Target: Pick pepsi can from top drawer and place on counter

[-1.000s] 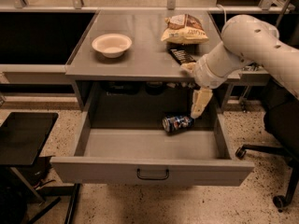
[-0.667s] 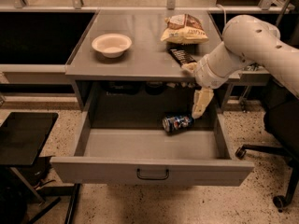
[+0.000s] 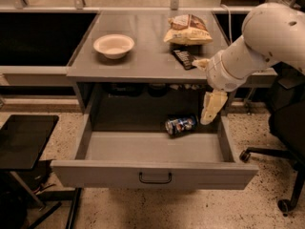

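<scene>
Edged slightly right, gripper (image 3: pixel 206 120) hangs just right of can (image 3: pixel 180 125), near drawer (image 3: pixel 100 173) right wall; grip is open and empty; open floor left of can.

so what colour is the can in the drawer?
Blue with red-white logo marks and a silver end; the pepsi can lies beside the tool. Only the camera view shows it.

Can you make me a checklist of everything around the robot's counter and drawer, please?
Surface: grey counter, with three things on it.
Job's things: pepsi can lies on its side at the back right of the open top drawer.
Clutter: bowl, chip bag and dark packet sit on the counter.
Grippers: tool hangs inside the drawer, just right of the can, pointing down.
Cables: thin white one behind the counter's back right, dark ones under the side table.
Surroundings: black side table on the left, office chair on the right, speckled floor.
</scene>
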`<state>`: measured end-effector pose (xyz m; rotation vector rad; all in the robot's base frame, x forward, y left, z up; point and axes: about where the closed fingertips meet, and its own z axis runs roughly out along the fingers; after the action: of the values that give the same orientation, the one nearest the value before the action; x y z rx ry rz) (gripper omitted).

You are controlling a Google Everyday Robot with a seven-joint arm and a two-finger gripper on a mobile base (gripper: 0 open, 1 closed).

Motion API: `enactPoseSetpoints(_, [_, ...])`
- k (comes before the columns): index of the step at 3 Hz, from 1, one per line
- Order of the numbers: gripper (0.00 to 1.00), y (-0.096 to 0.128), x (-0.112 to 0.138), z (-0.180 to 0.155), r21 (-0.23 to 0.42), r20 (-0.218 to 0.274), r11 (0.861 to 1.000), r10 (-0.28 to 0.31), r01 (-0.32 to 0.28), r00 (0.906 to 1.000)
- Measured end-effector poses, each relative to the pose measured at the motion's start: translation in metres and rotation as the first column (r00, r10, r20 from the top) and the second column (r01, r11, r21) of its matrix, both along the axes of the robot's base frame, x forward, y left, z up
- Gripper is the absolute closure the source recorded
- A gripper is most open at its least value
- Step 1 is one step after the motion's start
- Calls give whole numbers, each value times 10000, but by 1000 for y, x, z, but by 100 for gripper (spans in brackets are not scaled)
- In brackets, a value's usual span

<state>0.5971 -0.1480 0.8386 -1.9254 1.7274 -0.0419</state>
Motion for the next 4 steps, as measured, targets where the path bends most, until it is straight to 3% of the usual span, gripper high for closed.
enactPoseSetpoints(1, [0,-2,-23,-1,522,-240,9985,-154,167,9996])
enactPoseSetpoints(2, [0,-3,-21,-22,1858,-601,9825,231,-116,9979])
enactPoseSetpoints(3, [0,4,7,-79,3385,-1280,9385,1168,-673,9849])
enactPoseSetpoints(4, [0,10,34,-143,4082,-2170,9085,1913,-890,9572])
